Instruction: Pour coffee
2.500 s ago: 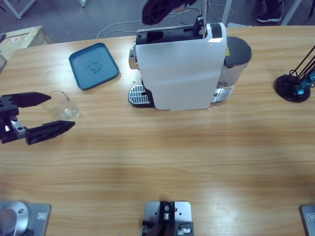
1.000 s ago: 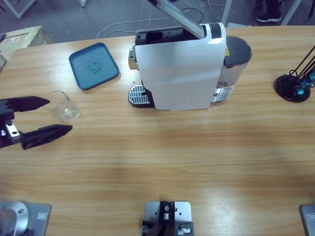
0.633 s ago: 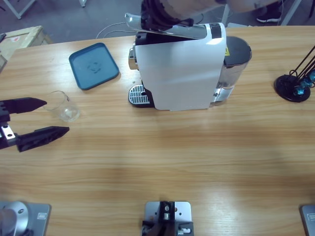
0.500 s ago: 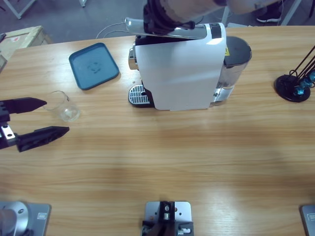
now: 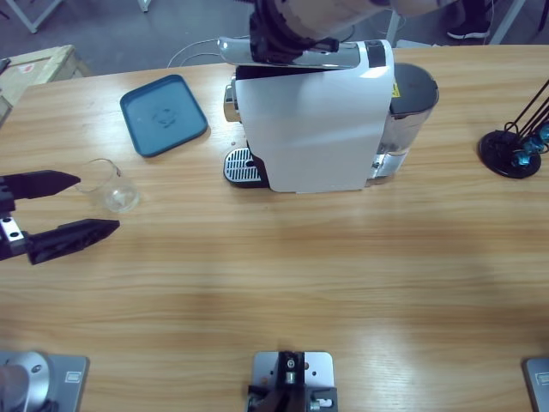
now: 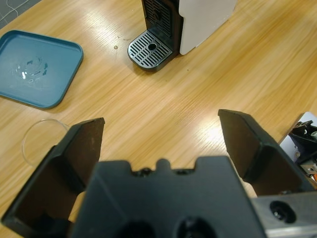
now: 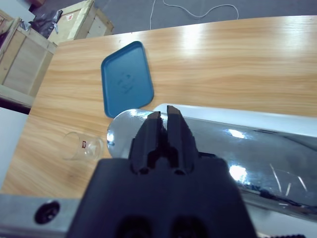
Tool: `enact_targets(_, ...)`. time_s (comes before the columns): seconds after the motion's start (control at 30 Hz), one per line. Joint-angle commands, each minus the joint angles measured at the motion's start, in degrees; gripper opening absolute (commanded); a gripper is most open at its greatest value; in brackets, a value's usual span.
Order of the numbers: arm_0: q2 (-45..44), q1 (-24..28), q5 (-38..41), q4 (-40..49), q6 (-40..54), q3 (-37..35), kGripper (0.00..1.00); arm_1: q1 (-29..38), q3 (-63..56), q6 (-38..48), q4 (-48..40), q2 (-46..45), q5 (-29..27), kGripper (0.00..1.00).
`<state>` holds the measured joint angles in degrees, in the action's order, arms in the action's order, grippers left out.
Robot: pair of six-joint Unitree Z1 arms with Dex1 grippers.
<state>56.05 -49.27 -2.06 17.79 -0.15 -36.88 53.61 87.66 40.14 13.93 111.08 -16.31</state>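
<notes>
Pouring has not begun, as far as I can judge: the glass stands on the table well left of the machine, and the drip grate at the machine's front is bare. No coffee shows for certain anywhere; the glass looks clear and empty, though a thin film at its bottom would be hard to make out from here. The right gripper, jaws pressed together, rests on the chrome lever on top of the machine, which lies nearly flat. The left gripper hangs spread wide just beside the glass, holding nothing. What is left, then, is to bring the glass under the spout and brew.

A blue tray lies near the far edge. A black stand sits at the right end. Beyond the table are a grey floor, loose cables and wooden crates.
</notes>
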Motion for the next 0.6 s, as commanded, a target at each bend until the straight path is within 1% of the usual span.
enact_targets(0.03, -1.64, -0.48, 0.13, 0.76, -0.64, 1.90, 0.987, 1.76, -6.11, 0.73, 3.12, 11.27, 2.77, 0.000)
enact_targets(0.6, -1.79, -0.48, -0.66, 0.76, -0.90, 2.08, 0.989, 1.76, -8.91, 2.84, 2.95, 12.80, 2.51, 0.000)
